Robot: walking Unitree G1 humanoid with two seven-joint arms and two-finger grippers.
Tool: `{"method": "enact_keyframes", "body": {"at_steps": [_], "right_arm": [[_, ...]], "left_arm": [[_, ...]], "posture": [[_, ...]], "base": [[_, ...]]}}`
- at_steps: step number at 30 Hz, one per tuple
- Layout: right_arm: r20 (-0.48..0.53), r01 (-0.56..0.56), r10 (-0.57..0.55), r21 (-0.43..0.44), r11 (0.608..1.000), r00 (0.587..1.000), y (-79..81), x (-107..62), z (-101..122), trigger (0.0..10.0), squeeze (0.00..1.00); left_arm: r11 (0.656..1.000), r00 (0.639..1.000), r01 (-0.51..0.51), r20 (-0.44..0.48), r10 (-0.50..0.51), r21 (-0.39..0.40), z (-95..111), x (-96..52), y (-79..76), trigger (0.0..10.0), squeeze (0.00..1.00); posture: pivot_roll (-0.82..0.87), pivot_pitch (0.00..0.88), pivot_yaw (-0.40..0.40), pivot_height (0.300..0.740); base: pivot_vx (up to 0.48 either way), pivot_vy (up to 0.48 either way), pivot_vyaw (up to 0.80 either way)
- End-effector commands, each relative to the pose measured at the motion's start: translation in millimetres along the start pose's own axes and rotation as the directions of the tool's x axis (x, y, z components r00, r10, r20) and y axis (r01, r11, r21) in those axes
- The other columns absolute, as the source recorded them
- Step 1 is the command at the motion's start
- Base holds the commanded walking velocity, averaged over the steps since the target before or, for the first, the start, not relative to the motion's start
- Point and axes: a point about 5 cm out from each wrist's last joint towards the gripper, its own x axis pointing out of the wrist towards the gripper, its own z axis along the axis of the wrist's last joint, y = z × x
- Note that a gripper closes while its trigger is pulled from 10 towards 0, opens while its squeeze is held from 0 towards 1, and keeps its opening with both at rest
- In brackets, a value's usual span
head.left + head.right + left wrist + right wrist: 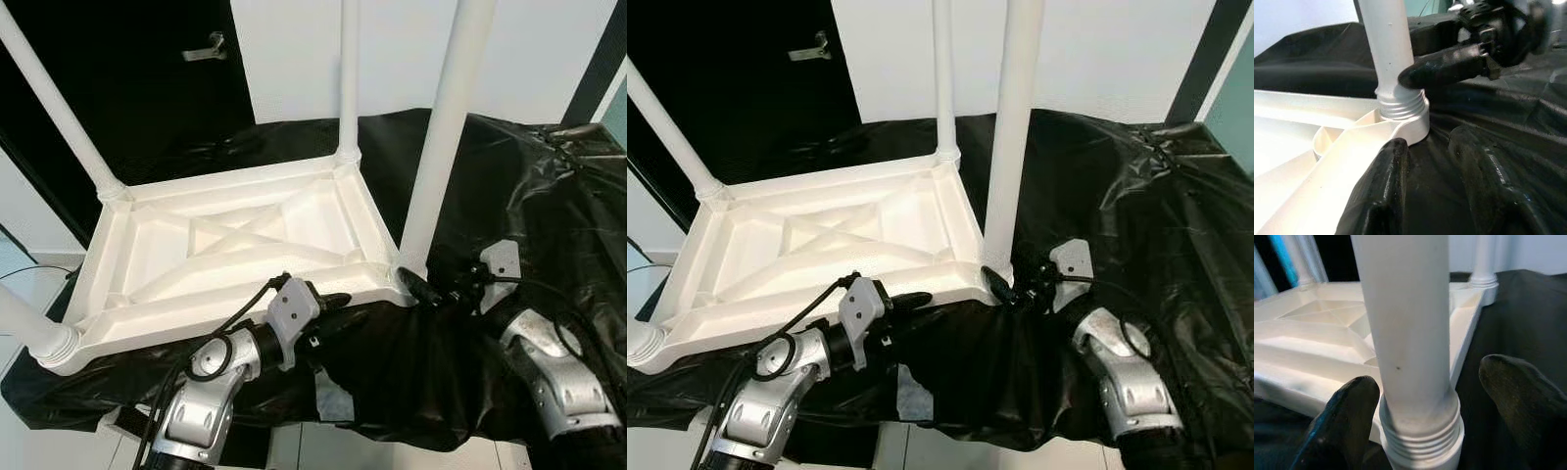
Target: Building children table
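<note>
black plastic sheet (549, 225) | dark door (147, 78) | door handle (208, 48) | white wall (392, 49)

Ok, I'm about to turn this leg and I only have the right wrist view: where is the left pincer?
Observer: The left pincer is at the near edge of the upturned tabletop. It is open, one finger over the rim and one over the black sheet.
Operator: Is there a leg in the near left corner?
Observer: Yes, the near left leg sits in its corner socket.
Operator: Does my pincer touch the leg?
Observer: In the left wrist view, one finger of the right pincer touches the near right leg just above its threads.
</note>
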Motion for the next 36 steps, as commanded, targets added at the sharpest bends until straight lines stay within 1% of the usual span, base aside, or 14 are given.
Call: {"method": "enact_keyframes", "body": {"at_steps": [1,3,9,10,11,12,18,22,23,24,28,31,34,36], "right_arm": [[-0.015,-0.045,0.045,-0.002,0.999,0.999,0.6,4.8,-1.7,10.0,0.0],[-0.033,-0.108,0.107,-0.032,0.994,0.994,-2.3,17.9,-0.7,10.0,0.0],[-0.039,-0.169,0.167,-0.051,0.984,0.985,0.2,30.9,0.7,10.0,0.0],[-0.042,-0.187,0.185,-0.057,0.981,0.982,1.5,33.8,0.4,9.1,0.0],[-0.042,-0.187,0.185,-0.057,0.981,0.982,1.5,33.8,0.4,9.1,0.0],[-0.044,-0.201,0.199,-0.059,0.978,0.979,2.4,35.9,0.2,0.0,0.0],[-0.043,-0.221,0.218,-0.056,0.974,0.975,2.1,36.6,-0.7,0.0,0.0],[-0.043,-0.153,0.151,-0.04,0.987,0.988,4.6,33.6,-5.4,0.0,0.0],[-0.042,-0.126,0.125,-0.031,0.992,0.991,7.8,33.9,-7.4,4.4,0.0],[-0.039,-0.095,0.094,-0.035,0.995,0.995,10.0,34.4,-8.5,10.0,0.0],[-0.035,-0.045,0.044,-0.028,0.999,0.998,11.9,35.4,-9.9,10.0,0.0],[-0.028,0.093,-0.094,-0.037,0.995,0.995,16.9,37.1,-11.4,10.0,0.0],[-0.023,0.14,-0.141,-0.039,0.989,0.99,20.2,37.7,-11.4,10.0,0.0],[-0.03,0.327,-0.327,0.004,0.945,0.945,25.4,42.2,-10.6,10.0,0.0]], "left_arm": [[0.993,0.993,-0.116,0.0,0.116,0.019,0.9,0.1,4.0,10.0,0.0],[0.993,0.994,-0.114,0.002,0.114,0.025,0.9,1.6,2.2,10.0,0.0],[0.993,0.993,-0.115,0.004,0.115,0.031,0.7,2.7,1.3,10.0,0.0],[0.993,0.993,-0.116,0.006,0.116,0.033,1.3,3.6,1.8,10.0,0.0],[0.993,0.993,-0.116,0.006,0.116,0.033,1.3,3.6,1.8,10.0,0.0],[0.993,0.993,-0.115,0.01,0.115,0.037,2.6,4.9,2.5,10.0,0.0],[0.992,0.994,-0.113,0.015,0.112,0.049,3.9,6.6,3.3,10.0,0.0],[0.992,0.993,-0.119,0.017,0.118,0.052,3.5,7.4,4.8,10.0,0.0],[0.991,0.992,-0.122,0.015,0.121,0.055,2.8,7.6,4.7,10.0,0.0],[0.991,0.992,-0.124,0.015,0.123,0.056,2.5,7.8,4.1,10.0,0.0],[0.991,0.992,-0.127,0.016,0.126,0.052,2.9,7.8,3.3,10.0,0.0],[0.99,0.991,-0.13,0.013,0.13,0.046,2.1,6.5,2.0,10.0,0.0],[0.99,0.991,-0.131,0.011,0.131,0.045,1.7,5.9,2.0,10.0,0.0],[0.99,0.992,-0.129,0.003,0.129,0.047,1.0,6.0,4.3,10.0,0.0]], "posture": [[0.02,0.0,0.034,0.74],[0.02,0.0,0.026,0.74],[0.03,0.0,0.02,0.74],[0.03,0.0,0.021,0.74],[0.03,0.0,0.021,0.74],[0.03,0.0,0.018,0.74],[0.03,0.0,0.013,0.74],[0.03,0.0,0.004,0.74],[0.04,0.0,0.001,0.74],[0.04,0.0,-0.002,0.74],[0.04,0.0,-0.002,0.74],[0.04,0.0,0.004,0.74],[0.04,0.0,0.004,0.74],[0.01,0.0,0.019,0.74]], "base": [[0.0,0.0,0.0],[0.0,0.0,0.0],[0.0,0.0,0.0],[0.0,0.0,0.0],[0.0,0.0,0.0],[0.0,0.0,0.0],[0.0,0.0,0.0],[0.0,0.0,0.0],[0.0,0.0,0.0],[0.0,0.0,0.0],[0.0,0.0,0.0],[0.0,0.0,0.0],[0.0,0.0,0.0],[0.0,0.0,0.0]]}}
